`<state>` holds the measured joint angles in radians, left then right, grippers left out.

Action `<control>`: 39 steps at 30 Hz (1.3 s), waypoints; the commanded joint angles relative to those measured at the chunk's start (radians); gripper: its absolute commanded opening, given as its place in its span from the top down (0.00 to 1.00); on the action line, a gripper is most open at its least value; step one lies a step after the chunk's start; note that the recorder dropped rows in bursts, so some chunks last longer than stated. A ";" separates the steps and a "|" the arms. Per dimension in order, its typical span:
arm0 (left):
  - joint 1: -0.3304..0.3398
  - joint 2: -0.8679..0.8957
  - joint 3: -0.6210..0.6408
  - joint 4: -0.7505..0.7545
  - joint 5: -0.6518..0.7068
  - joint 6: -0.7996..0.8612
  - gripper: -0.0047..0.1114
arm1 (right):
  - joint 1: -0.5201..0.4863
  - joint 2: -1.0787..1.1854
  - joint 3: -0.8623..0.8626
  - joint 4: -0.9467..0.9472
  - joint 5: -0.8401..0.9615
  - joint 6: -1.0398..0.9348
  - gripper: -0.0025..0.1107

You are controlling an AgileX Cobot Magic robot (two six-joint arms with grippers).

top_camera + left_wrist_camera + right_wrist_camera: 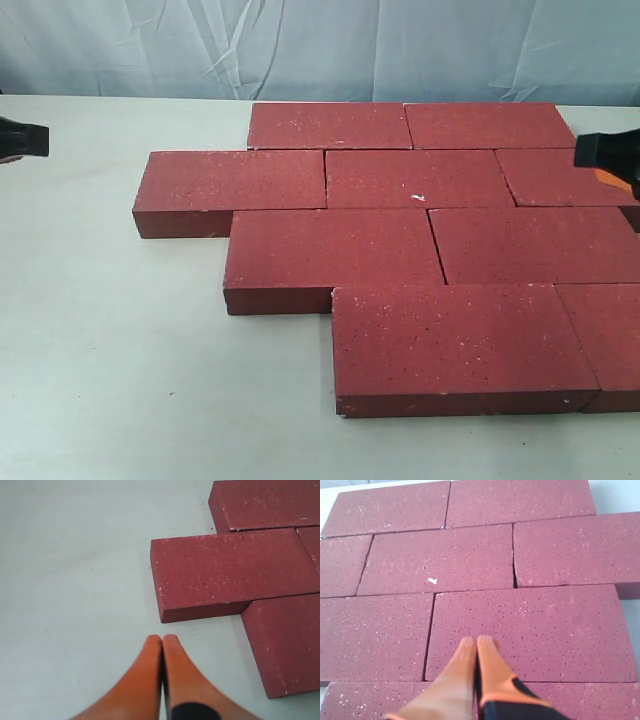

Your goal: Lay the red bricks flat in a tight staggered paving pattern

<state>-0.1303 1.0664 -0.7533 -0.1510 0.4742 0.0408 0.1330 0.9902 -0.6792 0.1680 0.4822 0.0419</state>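
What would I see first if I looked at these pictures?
First, the big patch of red bricks lying flat in staggered rows on the pale table, filling the middle and right of the exterior view. A small white chip stands out on a brick near the middle. The orange left hand is shut over bare table beside the bricks, and the right hand is shut over them.

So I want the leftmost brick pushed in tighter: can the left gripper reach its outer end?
Probably yes: the left gripper, shut, is held high, well to the left of the leftmost brick, with only bare table between them.
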 commanded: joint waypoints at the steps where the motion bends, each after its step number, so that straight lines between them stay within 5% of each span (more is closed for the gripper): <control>1: -0.005 -0.099 0.066 -0.010 -0.051 -0.004 0.96 | -0.003 -0.089 0.069 -0.008 -0.081 -0.004 0.98; 18: -0.005 -0.503 0.333 -0.040 -0.191 -0.004 0.96 | -0.003 -0.347 0.178 -0.028 -0.076 -0.004 0.98; 39: -0.005 -0.764 0.351 -0.021 -0.123 -0.004 0.96 | -0.003 -0.756 0.244 -0.027 -0.033 0.002 0.98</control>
<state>-0.1303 0.3211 -0.4086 -0.1829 0.3391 0.0408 0.1330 0.2644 -0.4408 0.1408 0.4649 0.0439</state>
